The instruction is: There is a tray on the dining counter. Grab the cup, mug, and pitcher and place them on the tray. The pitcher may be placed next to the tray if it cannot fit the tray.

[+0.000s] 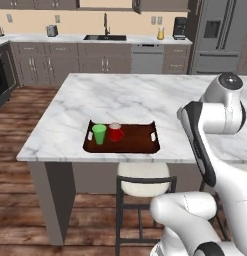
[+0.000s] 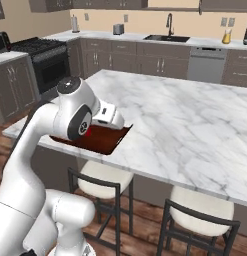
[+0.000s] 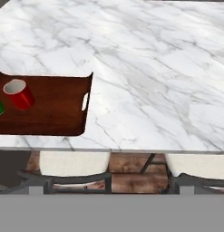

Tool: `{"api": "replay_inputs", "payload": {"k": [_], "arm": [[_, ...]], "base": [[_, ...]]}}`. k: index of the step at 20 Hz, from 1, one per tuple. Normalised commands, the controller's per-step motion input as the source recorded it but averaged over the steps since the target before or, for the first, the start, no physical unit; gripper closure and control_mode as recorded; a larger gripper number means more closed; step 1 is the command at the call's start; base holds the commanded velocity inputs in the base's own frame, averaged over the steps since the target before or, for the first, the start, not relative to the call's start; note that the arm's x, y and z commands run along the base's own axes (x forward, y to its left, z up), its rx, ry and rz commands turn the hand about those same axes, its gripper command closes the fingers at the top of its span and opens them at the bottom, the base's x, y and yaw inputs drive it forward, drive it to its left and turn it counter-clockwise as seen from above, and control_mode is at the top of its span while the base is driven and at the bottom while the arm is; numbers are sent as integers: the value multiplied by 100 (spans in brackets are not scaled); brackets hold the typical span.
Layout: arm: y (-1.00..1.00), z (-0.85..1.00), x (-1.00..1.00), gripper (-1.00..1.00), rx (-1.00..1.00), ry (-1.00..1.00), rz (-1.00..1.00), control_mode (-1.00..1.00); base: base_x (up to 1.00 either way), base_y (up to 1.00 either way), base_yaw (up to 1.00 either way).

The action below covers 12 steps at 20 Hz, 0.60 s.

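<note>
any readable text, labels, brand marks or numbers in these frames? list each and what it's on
None readable.
No print shows on the cup, the mug, the tray or the pitcher.
The fridge has a dark panel on its door with nothing legible on it.
The dishwasher, toaster and coffee machine are too small to show any marking.
</note>
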Motion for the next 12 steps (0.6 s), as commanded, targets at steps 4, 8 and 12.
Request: {"api": "replay_inputs", "payload": {"k": [4,8,12], "arm": [[0,0,0,-100,0,0,0,100],[0,0,0,-100,0,0,0,100],[0,0,0,-100,0,0,0,100]], "base": [[-73,40,0],[-64,100,-1],[1,100,-6]]}}
